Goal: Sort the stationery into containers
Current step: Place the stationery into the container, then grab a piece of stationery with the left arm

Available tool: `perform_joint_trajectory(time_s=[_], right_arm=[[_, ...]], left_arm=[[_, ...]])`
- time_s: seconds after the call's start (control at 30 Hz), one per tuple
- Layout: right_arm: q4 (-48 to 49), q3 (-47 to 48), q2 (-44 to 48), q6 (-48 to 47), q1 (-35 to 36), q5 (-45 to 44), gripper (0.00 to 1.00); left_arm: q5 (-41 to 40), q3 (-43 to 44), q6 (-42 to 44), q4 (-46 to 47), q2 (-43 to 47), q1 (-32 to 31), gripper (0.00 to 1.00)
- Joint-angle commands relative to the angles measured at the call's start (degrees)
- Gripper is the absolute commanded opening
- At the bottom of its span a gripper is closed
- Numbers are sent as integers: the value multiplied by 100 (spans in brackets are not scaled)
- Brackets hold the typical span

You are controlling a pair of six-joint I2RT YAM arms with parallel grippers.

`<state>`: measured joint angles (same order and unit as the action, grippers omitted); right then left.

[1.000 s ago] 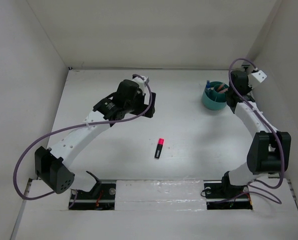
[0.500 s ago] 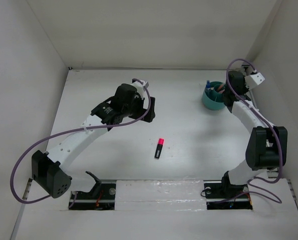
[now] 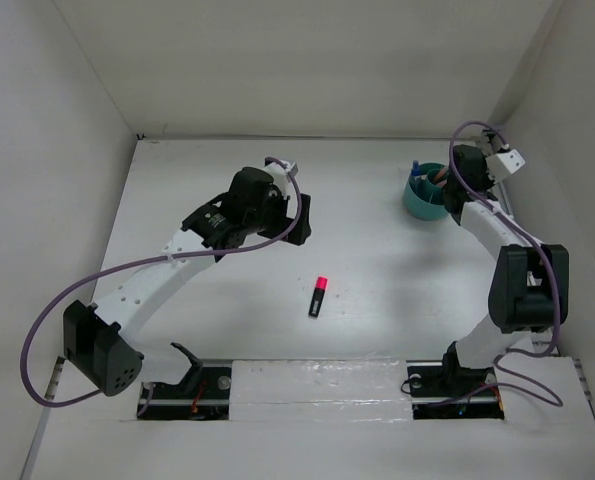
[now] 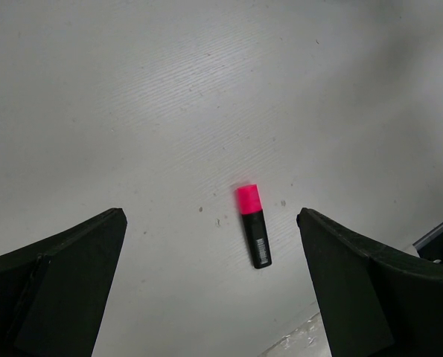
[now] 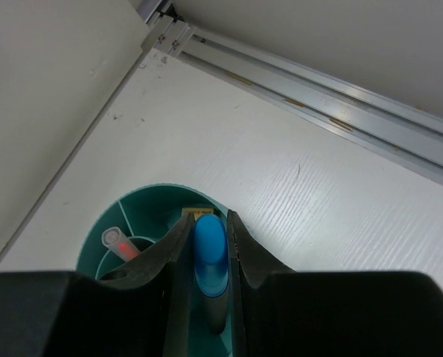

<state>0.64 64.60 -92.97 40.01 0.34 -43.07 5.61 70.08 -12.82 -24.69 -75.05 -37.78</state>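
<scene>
A black highlighter with a pink cap (image 3: 318, 296) lies alone on the white table, also in the left wrist view (image 4: 253, 234). My left gripper (image 3: 299, 216) is open and hovers above and behind it, its fingers (image 4: 65, 275) wide apart. The teal divided cup (image 3: 424, 196) stands at the back right. My right gripper (image 3: 447, 186) is shut on a blue-capped highlighter (image 5: 209, 253) and holds it upright over the cup (image 5: 132, 216). A pink pen (image 5: 120, 244) stands in another compartment, and a tan block (image 5: 200, 213) shows behind the blue cap.
White walls close in the table at the back and both sides. An aluminium rail (image 5: 318, 97) runs along the wall behind the cup. The arm bases (image 3: 187, 385) sit at the near edge.
My right gripper has moved slightly down and left at the cup with the blue-capped highlighter. My left arm shifted a little toward the near side, then stayed still.
</scene>
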Motion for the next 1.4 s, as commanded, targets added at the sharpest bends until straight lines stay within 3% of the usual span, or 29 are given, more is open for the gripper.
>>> perform_joint_trajectory(time_s=[0.0, 0.13, 0.17, 0.27, 0.5, 0.8, 0.87, 1.03, 1.2, 1.37], right_arm=[[287, -70, -2, 104, -43, -17, 10], [287, -70, -2, 104, -43, -17, 26], [287, -70, -2, 104, -43, 35, 47], [340, -70, -2, 51, 10, 35, 58], [401, -122, -2, 51, 10, 88, 62], [323, -176, 1078, -220, 80, 273, 66], [60, 173, 1149, -388, 290, 518, 67], [-1879, 1273, 772, -458, 633, 1677, 68], [-2332, 1153, 657, -564, 1222, 2442, 70], [-2279, 861, 859, -564, 1284, 3260, 70]], left_arm=[[72, 155, -36, 104, 43, -1, 100], [72, 207, -36, 104, -10, -1, 100], [72, 207, -36, 104, -10, -1, 100], [72, 207, -36, 104, -10, -1, 100], [72, 155, -36, 104, -10, -1, 100], [222, -30, -97, 166, -264, -1, 100], [274, -30, -98, 166, -431, -1, 100], [258, 110, -247, -123, -1212, -307, 100], [-173, 620, -712, -886, -1776, -1108, 100], [2, 436, -1372, -1214, -1838, -1179, 100]])
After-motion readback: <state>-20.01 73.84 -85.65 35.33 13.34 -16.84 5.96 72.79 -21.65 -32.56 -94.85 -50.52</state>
